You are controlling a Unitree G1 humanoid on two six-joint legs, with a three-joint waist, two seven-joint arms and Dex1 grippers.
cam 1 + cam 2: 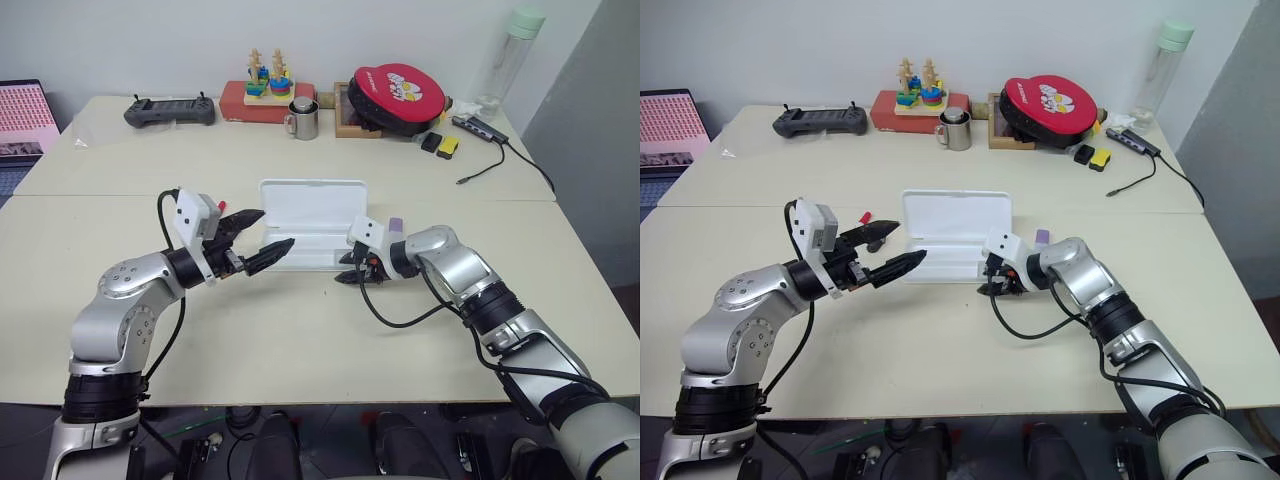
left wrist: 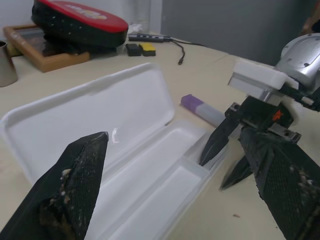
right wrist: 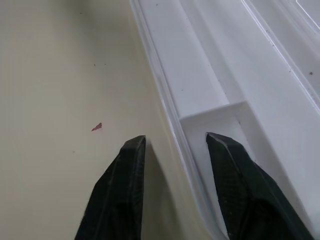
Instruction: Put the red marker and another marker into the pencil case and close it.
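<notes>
The pale cream tabletop (image 1: pixel 300 340) carries the flat white plastic pencil case (image 1: pixel 312 203) at its centre. The case lies open, with its hinged lid laid back toward 12 o'clock and its empty tray toward 6.

It looks light, stiff and thin-walled. It would probably skate on the smooth table if nudged, so one wall is the sensible place to steady it.

The left gripper (image 1: pixel 277 228) hangs over the tray's 9 o'clock end with its two black fingers spread wide and nothing between them.

The right gripper (image 3: pixel 175 142) sits at the case's 4 o'clock corner. Its fingers are parted and straddle the front wall, one tip inside the tray and one on the table outside. The wall passes through the gap with room to spare, so the gripper looks unclenched rather than pinching.

The short thick marker with a pale lilac barrel and purple cap (image 2: pixel 200 105) lies on the table at 3 o'clock of the case, just beside its end. It is close behind the right gripper and outside its fingers.

The marker should be light, rigid and apt to roll, so it is best pinched across mid-barrel.

A small red tip (image 1: pixel 866 215) shows at about 9 o'clock behind the left gripper. I cannot tell whether it is the red marker.
</notes>
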